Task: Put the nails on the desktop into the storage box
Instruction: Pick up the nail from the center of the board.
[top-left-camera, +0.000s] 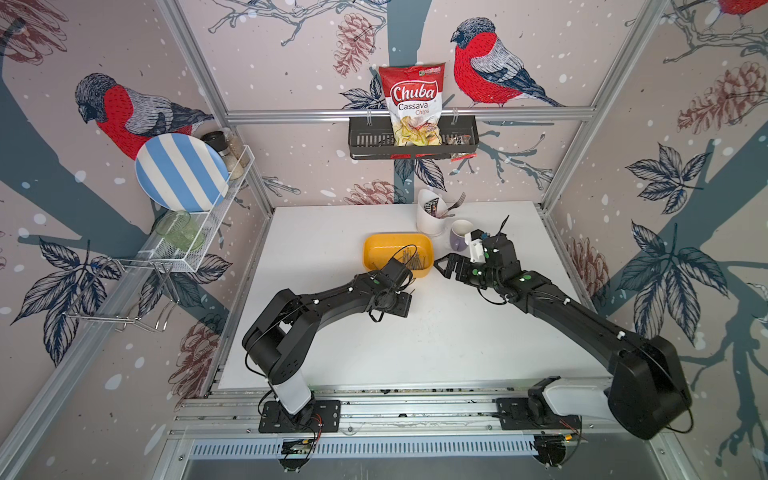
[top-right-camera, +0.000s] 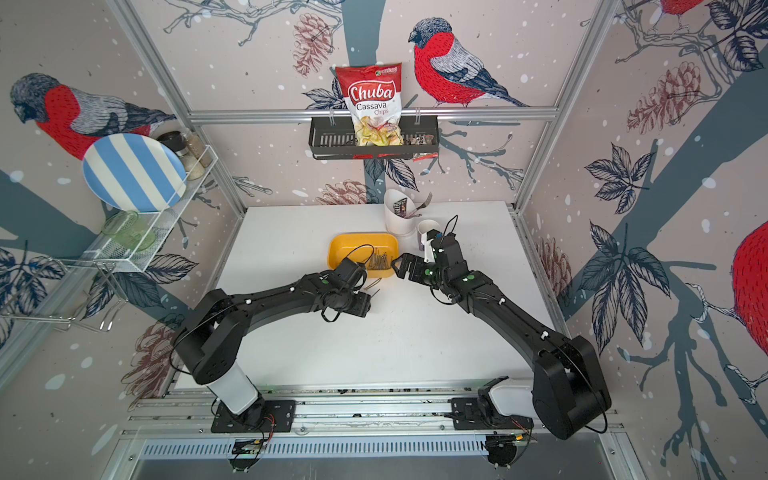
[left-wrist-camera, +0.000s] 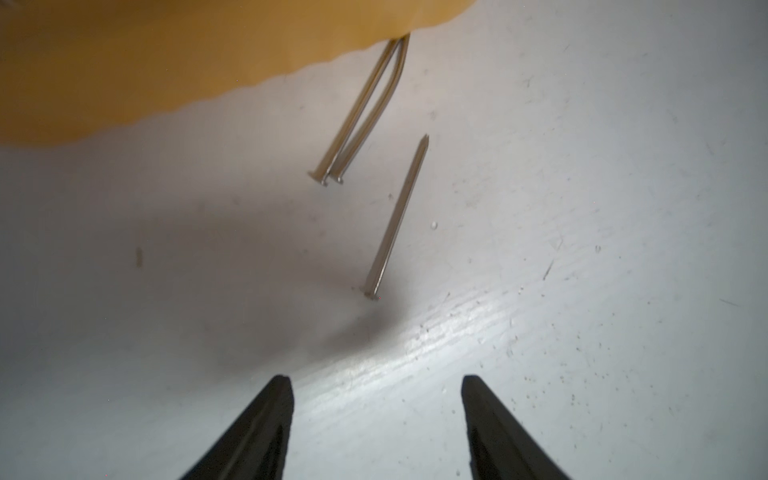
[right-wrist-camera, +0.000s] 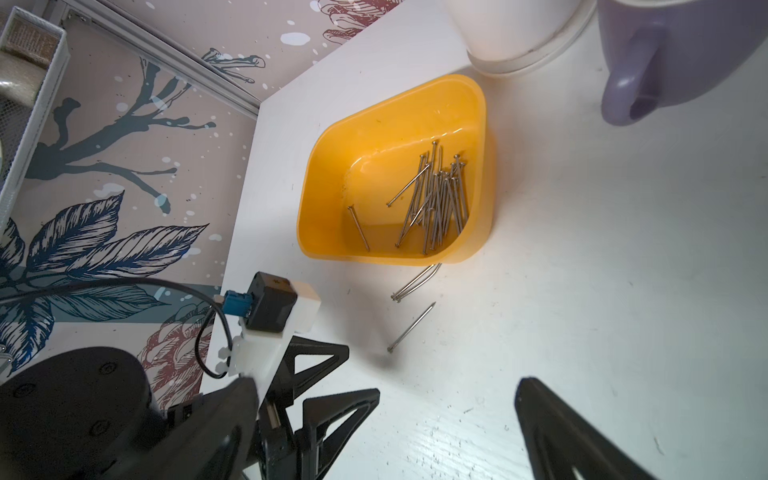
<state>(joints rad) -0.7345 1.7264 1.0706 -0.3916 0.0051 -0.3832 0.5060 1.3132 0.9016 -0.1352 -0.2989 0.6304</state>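
Most nails in yellow box, three loose nails on table beside it.
Top views: right gripper wide open, empty, just beside box; left jaws hidden under wrist. Left wrist: left gripper jaws apart, empty, near single nail; two others reach box edge. Right wrist: clearest view into box, nails piled at one end.

**Tally of Nails and Vessels**

Three nails are counted loose on the desktop ahead of the left gripper: a touching pair farther from its fingertips, just beside the storage box, and a single nail nearer them. Inside the one box a heap is seen — roughly twenty, too overlapped for an exact count — with one more lying apart. Near the right gripper, one mug and one cutlery holder are counted. Two grippers are in view.
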